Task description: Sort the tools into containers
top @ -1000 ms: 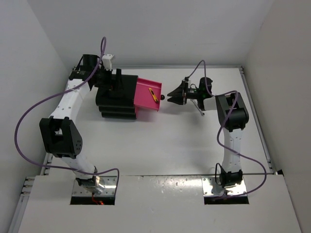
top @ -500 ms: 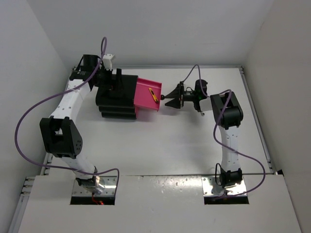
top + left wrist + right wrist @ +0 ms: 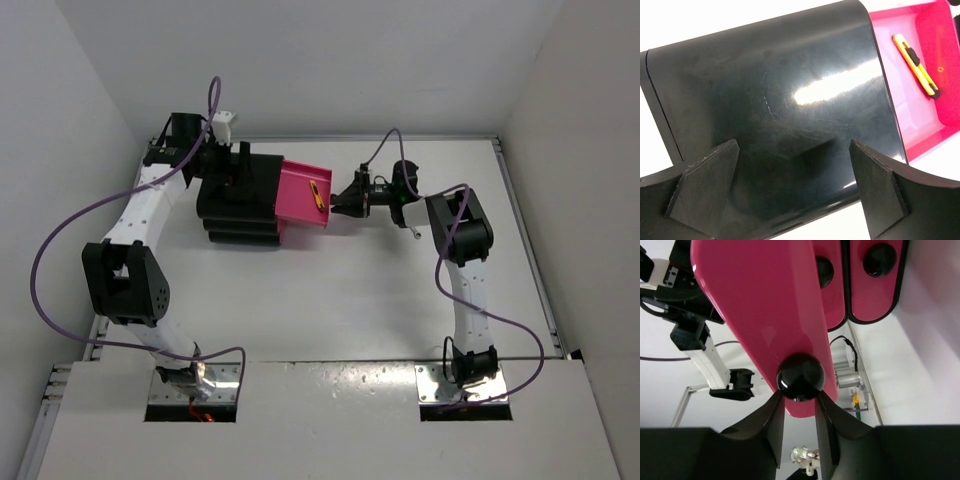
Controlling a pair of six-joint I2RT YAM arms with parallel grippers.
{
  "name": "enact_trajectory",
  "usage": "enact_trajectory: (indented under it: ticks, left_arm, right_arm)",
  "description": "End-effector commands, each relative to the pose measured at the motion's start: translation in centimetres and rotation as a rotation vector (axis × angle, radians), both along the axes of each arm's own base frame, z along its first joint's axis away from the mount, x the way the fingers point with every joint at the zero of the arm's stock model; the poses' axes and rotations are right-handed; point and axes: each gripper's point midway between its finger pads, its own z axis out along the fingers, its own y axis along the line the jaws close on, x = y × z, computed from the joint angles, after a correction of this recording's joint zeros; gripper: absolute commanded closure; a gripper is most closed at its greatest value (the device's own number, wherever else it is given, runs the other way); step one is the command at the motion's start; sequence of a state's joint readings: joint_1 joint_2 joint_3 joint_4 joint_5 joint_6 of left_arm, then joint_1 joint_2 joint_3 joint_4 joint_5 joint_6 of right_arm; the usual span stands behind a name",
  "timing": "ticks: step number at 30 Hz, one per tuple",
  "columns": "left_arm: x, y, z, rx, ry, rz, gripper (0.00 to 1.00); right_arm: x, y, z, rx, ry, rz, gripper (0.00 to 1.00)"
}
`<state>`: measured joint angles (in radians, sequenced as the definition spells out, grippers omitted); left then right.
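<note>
The right end effector [image 3: 799, 405], jaws narrowly parted, flanked the open top drawer's [image 3: 295, 203] black knob [image 3: 801, 377]; a firm pinch could not be confirmed. The slim yellow-and-black tool [image 3: 316, 195] lay inside, toward the surface's [image 3: 380, 290] far edge. A straight, level push should close it; the left end effector [image 3: 794, 150] hovered spread above the cabinet [image 3: 240, 195].

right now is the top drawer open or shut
Open: the top drawer juts out of the black cabinet, with the yellow-and-black tool lying inside.
</note>
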<state>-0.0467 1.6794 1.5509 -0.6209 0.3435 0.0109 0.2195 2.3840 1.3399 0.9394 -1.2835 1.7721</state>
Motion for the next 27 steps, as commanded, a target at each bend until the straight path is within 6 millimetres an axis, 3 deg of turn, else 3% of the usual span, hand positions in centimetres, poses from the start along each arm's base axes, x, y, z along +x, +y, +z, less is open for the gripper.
enact_trajectory:
  ticks: [1,11,16,27]
  left_arm:
    - [-1.0,-0.3,-1.6,0.007,0.056,-0.005,0.0]
    - [-1.2,-0.3,-1.9,0.008,0.065,-0.005,0.0]
    - [-1.2,-0.3,-1.9,0.008,0.065,-0.005,0.0]
    - [-1.5,-0.7,-2.3,0.009,0.075,-0.014,0.0]
  right_arm:
    - [0.6,0.9,0.4,0.008,-0.055,-0.021,0.72]
    - [1.2,1.5,1.5,0.023,-0.115,-0.012,0.75]
    - [1.0,3.2,3.0,0.041,-0.174,0.022,0.75]
    - [-0.2,6.0,3.8,0.059,-0.212,0.073,0.74]
